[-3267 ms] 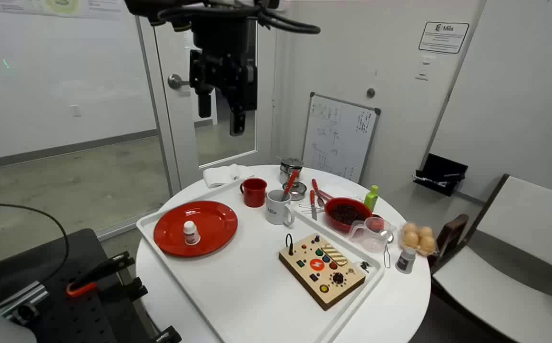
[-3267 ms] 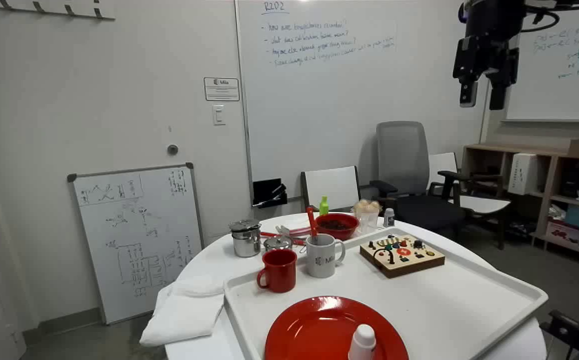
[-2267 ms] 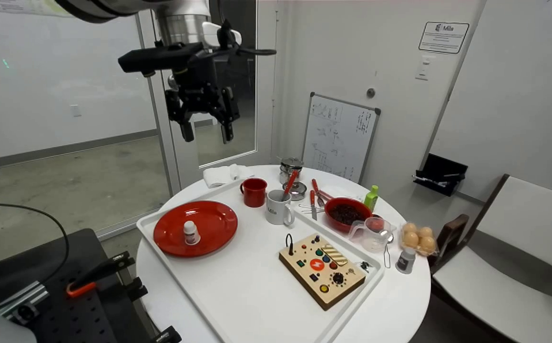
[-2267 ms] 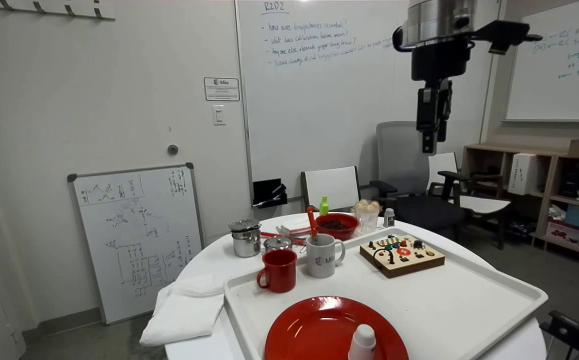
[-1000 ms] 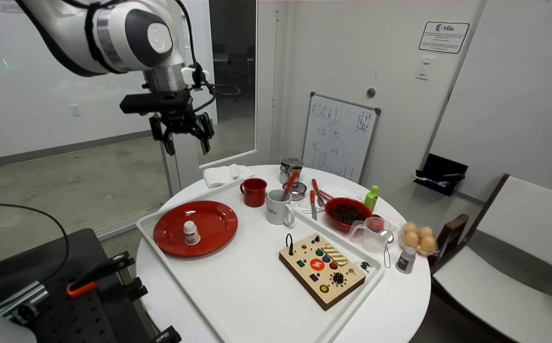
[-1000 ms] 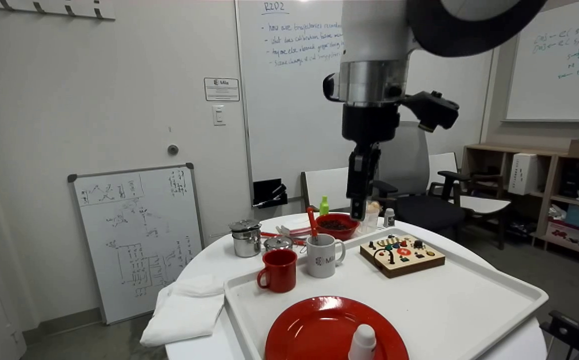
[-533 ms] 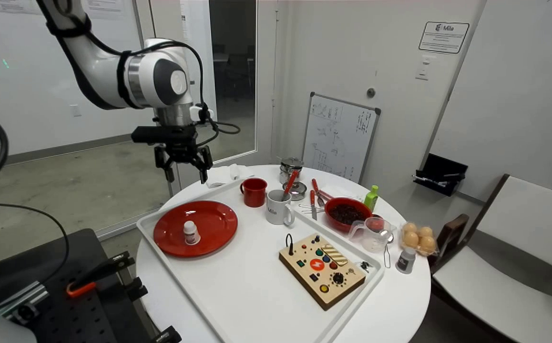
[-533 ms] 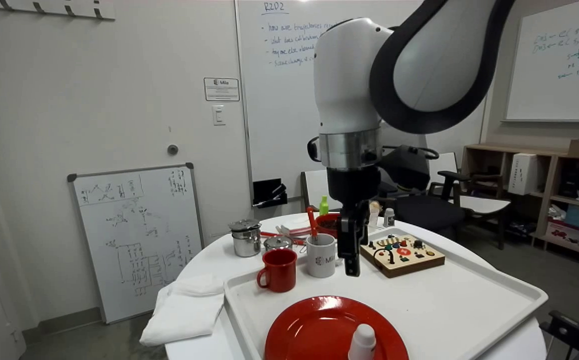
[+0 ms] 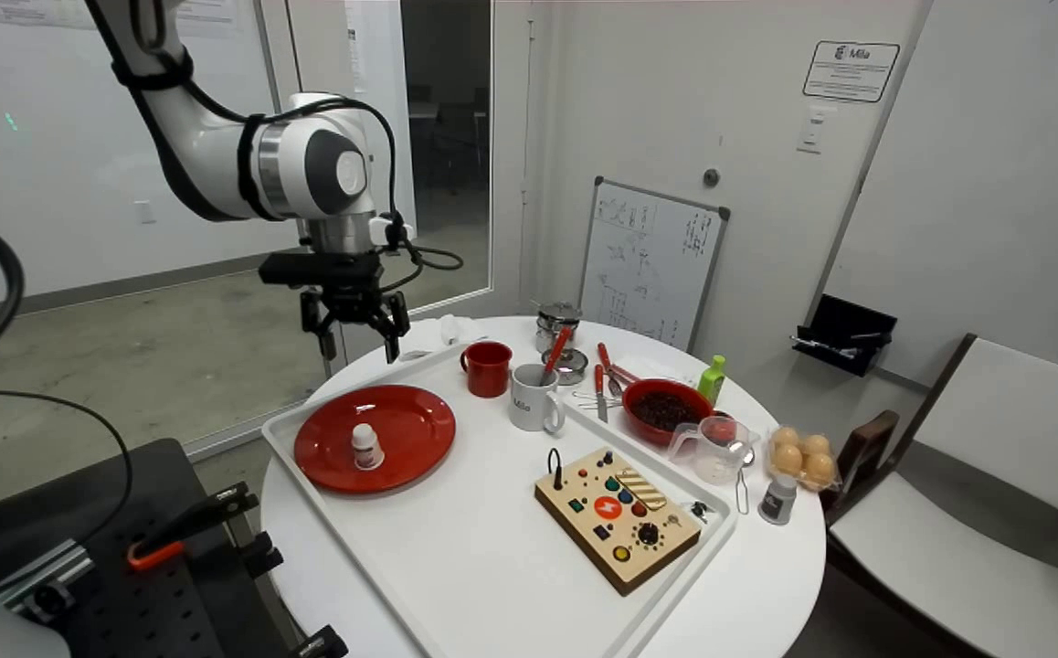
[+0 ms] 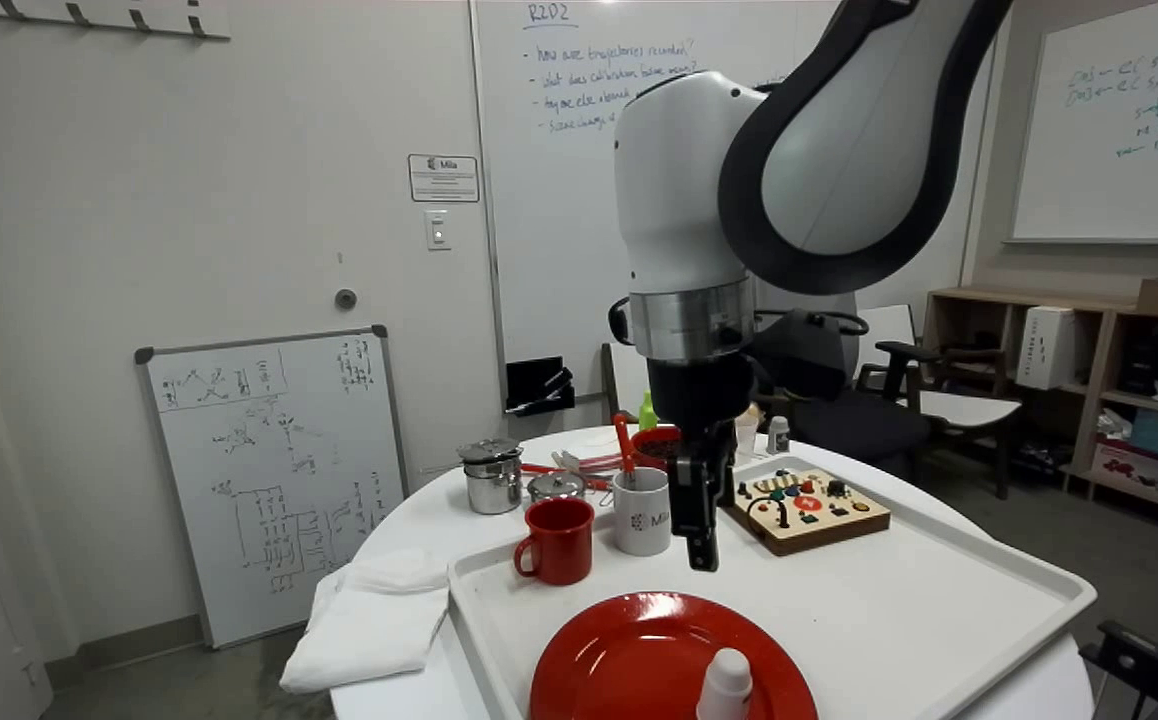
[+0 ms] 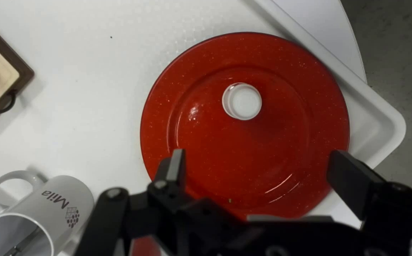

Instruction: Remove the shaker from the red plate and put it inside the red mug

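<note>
In an exterior view the shaker [image 9: 365, 448] stands upright on the red plate [image 9: 419, 429], which lies on the tray [image 9: 483, 548]; the red bowl [image 9: 661, 439] has a dark filling [image 9: 663, 409], and the clear box [image 9: 827, 484] holds eggs [image 9: 788, 459]. In an exterior view the grey mug [image 10: 642, 530] has a red-handled utensil [image 10: 624, 443] in it; beside it stands the red mug [image 10: 564, 550], its inside too dark to tell. In the wrist view the gripper [image 11: 254, 158] hangs with its fingers [image 11: 352, 181] spread wide, holding nothing, well apart from the shaker.
</note>
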Tool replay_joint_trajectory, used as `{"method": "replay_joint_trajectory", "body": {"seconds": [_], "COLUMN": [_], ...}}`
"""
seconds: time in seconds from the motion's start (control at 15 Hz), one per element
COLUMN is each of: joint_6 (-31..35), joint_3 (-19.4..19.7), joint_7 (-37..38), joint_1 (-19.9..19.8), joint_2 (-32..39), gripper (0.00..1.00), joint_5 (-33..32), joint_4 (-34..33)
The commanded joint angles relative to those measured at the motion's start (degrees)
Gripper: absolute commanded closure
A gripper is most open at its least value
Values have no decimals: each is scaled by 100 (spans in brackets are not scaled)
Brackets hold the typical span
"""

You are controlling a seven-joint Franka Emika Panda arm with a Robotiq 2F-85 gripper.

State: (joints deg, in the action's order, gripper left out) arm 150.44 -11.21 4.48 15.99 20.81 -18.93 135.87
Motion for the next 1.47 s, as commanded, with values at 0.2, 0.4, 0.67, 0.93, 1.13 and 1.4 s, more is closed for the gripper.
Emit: {"method": "replay_joint_trajectory", "body": {"seconds": [0.2, 0.4, 0.67, 0.93, 1.13, 1.4], "joint_6": [467, 684, 983, 857, 801, 756], "joint_3": [186, 178, 68, 34, 14, -9], "joint_7": [-191, -335, -732, -948, -1021, -1082], "joint_1": [-87, -191, -325, -316, -303, -317], "joint_2": [720, 1138, 1601, 1973, 2164, 2334], "gripper": [0, 0, 0, 0, 0, 11], "joint_5": [250, 431, 626, 652, 654, 667], "joint_4": [-63, -146, -304, -627, -819, -980]}}
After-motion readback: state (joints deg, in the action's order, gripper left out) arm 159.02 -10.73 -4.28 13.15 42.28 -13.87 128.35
